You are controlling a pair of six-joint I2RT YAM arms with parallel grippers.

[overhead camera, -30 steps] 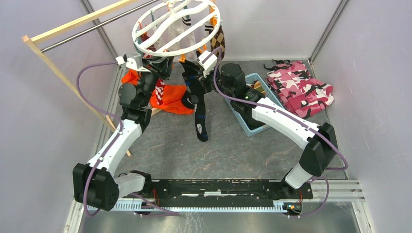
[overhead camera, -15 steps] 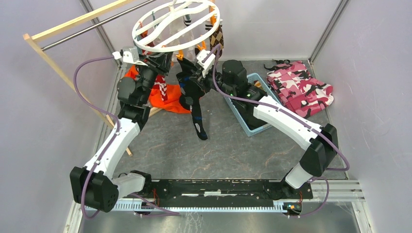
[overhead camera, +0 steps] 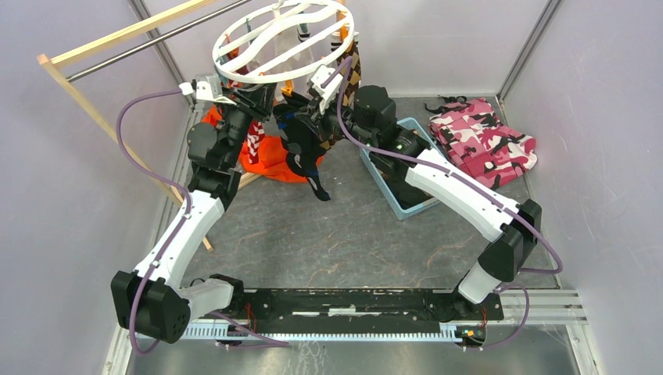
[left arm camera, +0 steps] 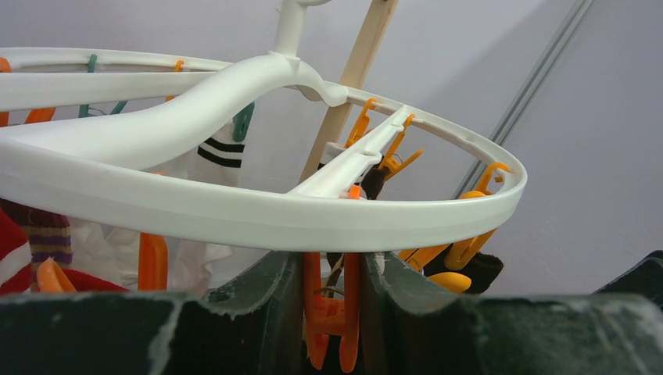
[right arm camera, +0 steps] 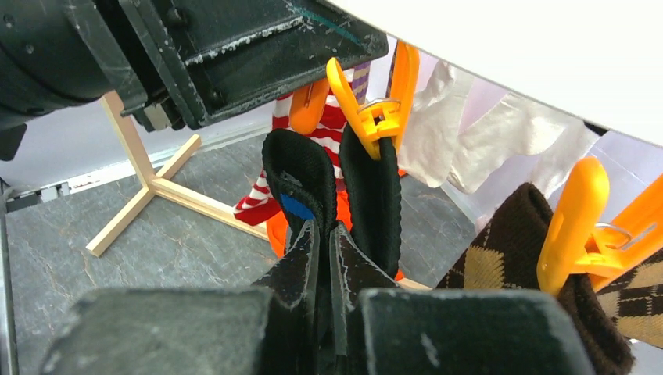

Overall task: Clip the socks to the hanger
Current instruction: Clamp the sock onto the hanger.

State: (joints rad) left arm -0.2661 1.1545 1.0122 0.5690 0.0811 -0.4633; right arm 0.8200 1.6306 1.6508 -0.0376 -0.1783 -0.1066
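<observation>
On grey floor [overhead camera: 313, 242], lilac walls [overhead camera: 62, 180] around: blue basket [overhead camera: 414, 210]; left fingers [left arm camera: 258, 308] pinch orange clip [left arm camera: 328, 312], right fingers [right arm camera: 469, 328] pinch black sock [right arm camera: 371, 195].

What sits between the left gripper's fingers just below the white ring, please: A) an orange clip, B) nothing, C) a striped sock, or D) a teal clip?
A: the left wrist view shows an orange clip pinched in the left gripper.

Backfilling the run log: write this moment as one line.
left end effector: shut on orange clip | right end effector: shut on black sock, held beneath hanger | sock not yet in clip
</observation>
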